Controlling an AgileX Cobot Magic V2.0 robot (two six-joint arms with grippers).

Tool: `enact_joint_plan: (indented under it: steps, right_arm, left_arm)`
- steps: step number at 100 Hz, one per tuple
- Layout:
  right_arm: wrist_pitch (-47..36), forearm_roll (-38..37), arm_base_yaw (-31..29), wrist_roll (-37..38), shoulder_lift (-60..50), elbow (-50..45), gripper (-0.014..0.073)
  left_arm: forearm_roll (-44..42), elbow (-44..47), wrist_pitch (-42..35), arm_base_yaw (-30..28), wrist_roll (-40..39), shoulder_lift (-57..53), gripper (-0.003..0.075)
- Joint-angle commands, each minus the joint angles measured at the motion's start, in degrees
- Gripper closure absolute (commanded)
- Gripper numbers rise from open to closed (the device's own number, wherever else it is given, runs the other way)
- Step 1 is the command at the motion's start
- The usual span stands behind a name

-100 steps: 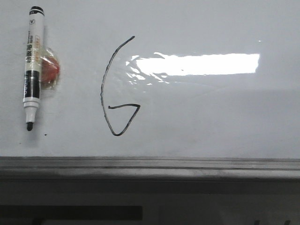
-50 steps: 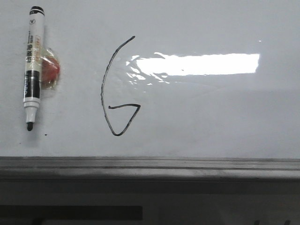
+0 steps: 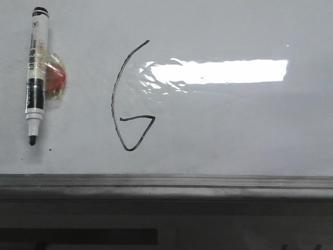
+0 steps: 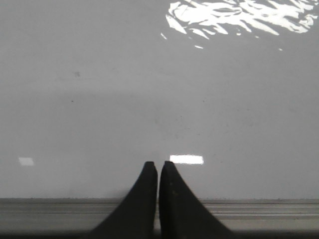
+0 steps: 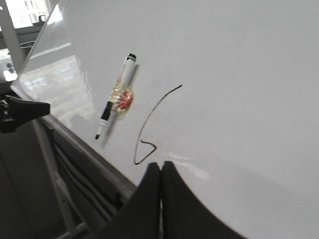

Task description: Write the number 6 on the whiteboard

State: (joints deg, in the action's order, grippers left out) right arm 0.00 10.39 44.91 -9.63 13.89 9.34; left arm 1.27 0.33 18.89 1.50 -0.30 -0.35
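Observation:
The number 6 (image 3: 127, 104) is drawn in thin black line on the whiteboard (image 3: 234, 130), left of centre in the front view: a long curved stroke ending in a pointed loop. It also shows in the right wrist view (image 5: 149, 129). A black-and-white marker (image 3: 36, 73) hangs tip down on a red holder (image 3: 56, 78) left of the 6, uncapped. My left gripper (image 4: 158, 164) is shut and empty above the board's lower rail (image 4: 249, 214). My right gripper (image 5: 161, 164) is shut and empty, well away from the 6. Neither gripper shows in the front view.
A grey metal rail (image 3: 166, 185) runs along the whiteboard's lower edge. A bright rectangular light reflection (image 3: 218, 71) lies right of the 6. A tiny black dot (image 3: 50, 150) sits below the marker. The left arm's fingers (image 5: 20, 112) show at the edge of the right wrist view.

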Motion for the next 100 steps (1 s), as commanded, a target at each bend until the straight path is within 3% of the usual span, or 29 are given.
enact_joint_plan:
  steps: [1,11,36,50,70,81,100]
  right_arm:
    - [-5.2,-8.2,-3.3,5.6,0.8,1.5,0.0665]
    - [-4.2,-12.2,-9.9,11.1,0.9,1.5,0.0665]
    - [-4.2,-12.3,-33.2,11.6,0.5,-2.2,0.0665]
    - [-4.2,-13.9,-41.9,11.6,-1.9,-6.1,0.0665]
    - [-2.0,-13.9,-46.9,12.1,-7.4,-11.7,0.0665]
    - [7.5,-14.9,-48.3,12.3,-10.9,-11.6,0.0665]
    - [15.9,-15.9,-49.4,12.3,-15.6,-11.6,0.0665]
  left_arm:
    - [-0.1,2.5,-2.9,-0.2,-0.6,-1.7,0.0739]
    - [-0.1,2.5,-2.9,-0.2,-0.6,-1.7,0.0739]
    - [-0.1,2.5,-2.9,-0.2,-0.6,-1.7,0.0739]
    - [-0.1,2.5,-2.9,-0.2,-0.6,-1.7,0.0739]
    - [-0.1,2.5,-2.9,-0.2,-0.6,-1.7,0.0739]
    - [-0.1,2.5,-2.9,-0.2,-0.6,-1.7,0.0739]
    - [-0.1,2.5,-2.9,-0.2,-0.6,-1.7,0.0739]
